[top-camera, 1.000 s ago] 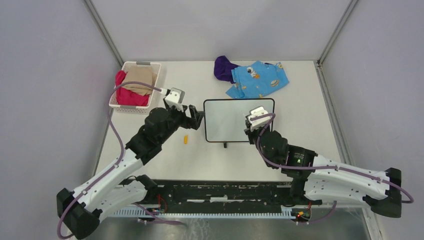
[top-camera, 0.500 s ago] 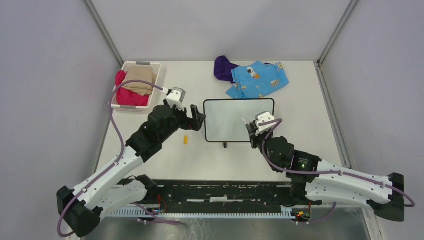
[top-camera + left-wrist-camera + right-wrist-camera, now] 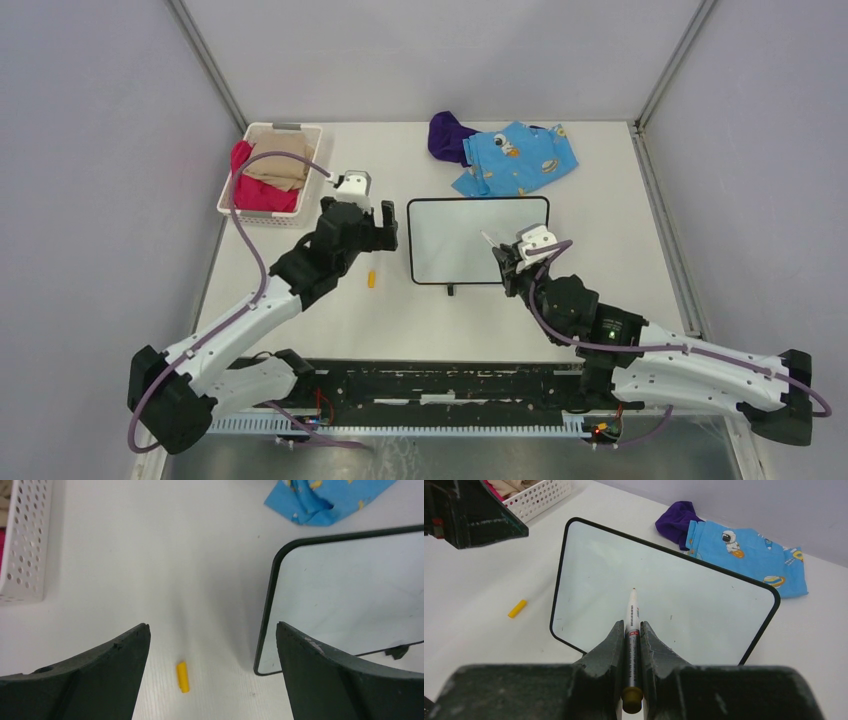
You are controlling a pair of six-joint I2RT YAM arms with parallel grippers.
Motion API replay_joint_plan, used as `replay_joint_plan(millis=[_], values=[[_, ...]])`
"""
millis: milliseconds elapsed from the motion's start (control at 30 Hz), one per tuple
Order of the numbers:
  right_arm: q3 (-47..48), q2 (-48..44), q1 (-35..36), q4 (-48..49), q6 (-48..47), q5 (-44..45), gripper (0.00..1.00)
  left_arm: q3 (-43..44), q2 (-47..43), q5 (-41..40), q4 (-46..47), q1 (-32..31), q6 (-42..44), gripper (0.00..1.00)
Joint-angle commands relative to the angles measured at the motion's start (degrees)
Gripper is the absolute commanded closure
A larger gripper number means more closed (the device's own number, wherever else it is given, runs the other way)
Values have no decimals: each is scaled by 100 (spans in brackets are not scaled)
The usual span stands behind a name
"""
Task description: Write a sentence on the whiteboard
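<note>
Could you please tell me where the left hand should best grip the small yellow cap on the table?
I would grip the yellow cap across its middle, from straight above: it lies flat, apart from the whiteboard, its long sides facing the fingers of the open left hand.

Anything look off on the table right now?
One loose item: a small yellow cap lies on the table just left of the whiteboard, not touching it. It is probably off the marker in the right claw. The board is blank and undamaged.
</note>
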Motion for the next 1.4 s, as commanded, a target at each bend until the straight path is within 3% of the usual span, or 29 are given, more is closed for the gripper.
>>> replay_joint_plan(millis=[0, 167, 267, 433, 633, 800, 967, 1233, 1367], values=[[-80, -254, 24, 340, -90, -105, 100, 112, -525, 448, 1064, 205, 22, 0], [-137, -323, 26, 479, -151, -216, 100, -480, -682, 3068, 2161, 1255, -193, 0], [-138, -302, 23, 531, -169, -299, 100, -864, -571, 3779, 2636, 1693, -328, 0], [-163, -288, 31, 602, -178, -422, 100, -1115, 27, 4889, 3243, 1766, -324, 0], [-174, -288, 28, 675, -158, -563, 100, -1310, 552, 5621, 3926, 1787, -372, 0], [-182, -237, 27, 732, -181, -686, 100, -1392, 1106, 5744, 4166, 1931, -521, 2], [-176, -194, 27, 811, -182, -825, 100, -1141, 1720, 6221, 4312, 2066, -733, 10], [-243, -134, 26, 1004, -329, -1187, 100, -1241, 2229, 6734, 4684, 2091, -637, 12], [-201, -44, 28, 1049, -320, -1284, 100, -1305, 2649, 7056, 5040, 2099, -690, 18]])
